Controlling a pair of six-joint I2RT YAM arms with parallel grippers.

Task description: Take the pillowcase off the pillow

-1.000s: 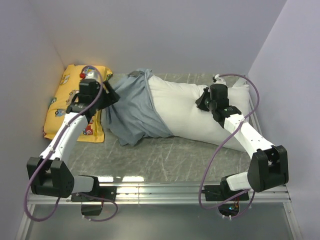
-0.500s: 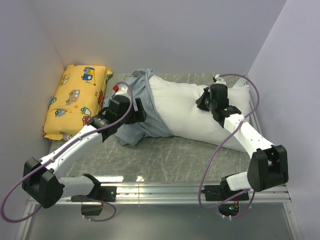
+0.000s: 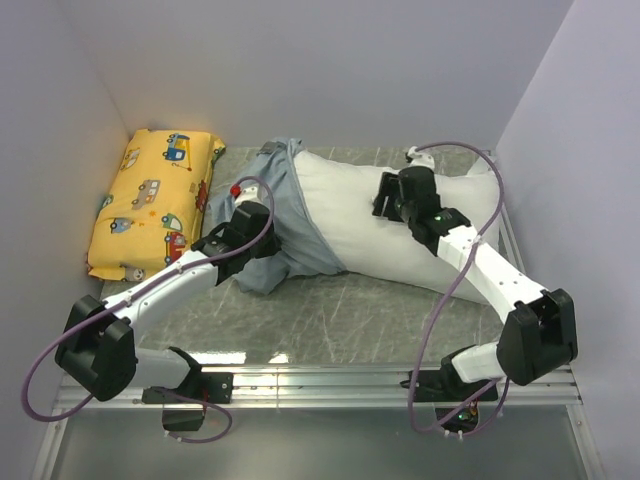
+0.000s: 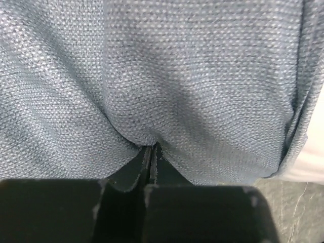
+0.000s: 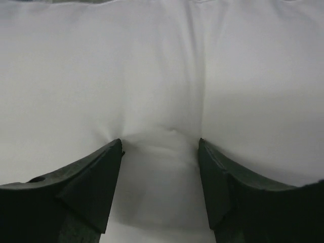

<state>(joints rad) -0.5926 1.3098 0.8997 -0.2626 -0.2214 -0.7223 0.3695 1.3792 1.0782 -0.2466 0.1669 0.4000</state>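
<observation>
The white pillow lies across the back of the table, its left end still inside the grey-blue pillowcase. My left gripper sits on the bunched left part of the cover. In the left wrist view it is shut, with a fold of the pillowcase pinched between the tips. My right gripper rests on the bare middle of the pillow. In the right wrist view it is open, both fingertips pressed into the white pillow, which bulges between them.
A yellow cushion printed with cartoon cars lies against the left wall at the back. Walls close in the table on the left, back and right. Grey table surface shows in front of the pillow.
My left arm swung right from the yellow cushion onto the pillowcase and shut on its fabric. My right gripper opened and shifted a little left along the pillow.
</observation>
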